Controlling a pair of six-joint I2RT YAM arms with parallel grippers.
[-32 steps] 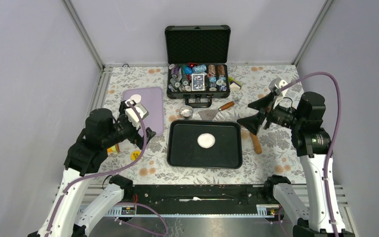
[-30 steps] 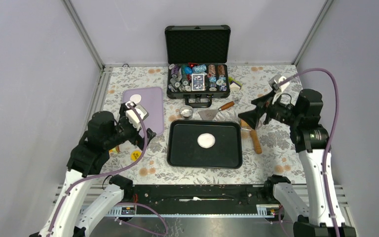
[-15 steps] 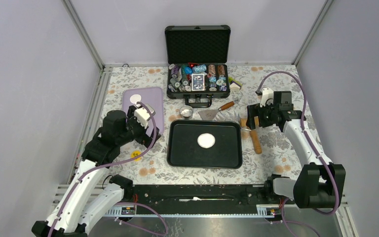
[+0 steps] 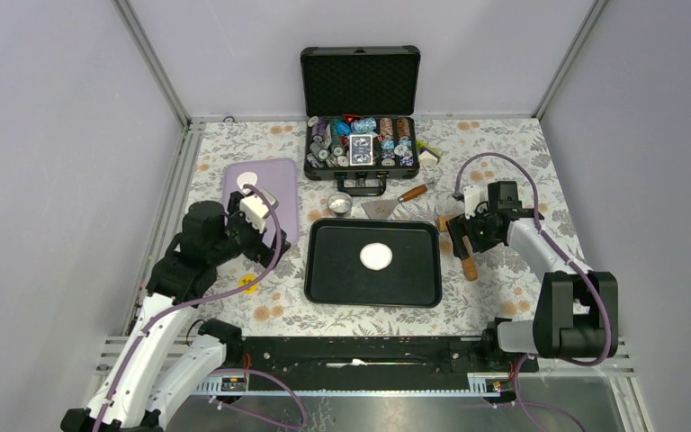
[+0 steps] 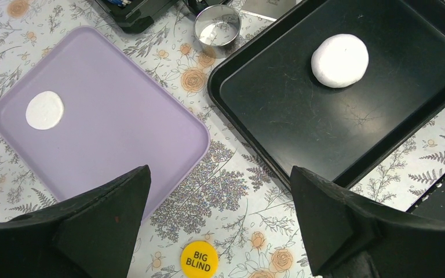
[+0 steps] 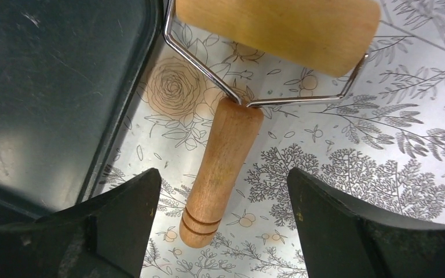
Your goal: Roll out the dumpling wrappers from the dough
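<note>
Mostly, the job lies ahead of us. We see one finished dumpling wrapper (image 4: pixel 247 178), a small neat white disc, lying alone on a purple tray (image 4: pixel 281 180) toward the far left corner of the surface (image 4: pixel 504 279). The dough (image 4: pixel 376 256) is a thick round white pat near the middle of a black tray (image 4: pixel 342 281) at the centre of the surface. It looks unrolled, with no cut marks that we can make out.

A wooden rolling pin (image 4: pixel 463 247) lies on the surface just beside the black tray's right edge, its handle pointing toward the near edge. Our right end effector (image 6: pixel 221 179) hangs low over that handle with its jaws wide, one on each side with a gap on both, and it holds nothing. Our left end effector (image 5: pixel 220 174) is also spread wide and empty. It hovers above the near left part of the surface, between the two trays, over a yellow token (image 5: pixel 199 260) marked BIG BLIND.

A steel ring cutter (image 4: pixel 339 203) stands just beyond the black tray's far left corner with a scraper (image 4: pixel 382 207) next to it. An open case of poker chips (image 4: pixel 360 144) sits at the far edge.

We judge the step in hand to be picking up the rolling pin. Still to do: flatten the pat, cut discs with the ring, and move them to the purple tray.
</note>
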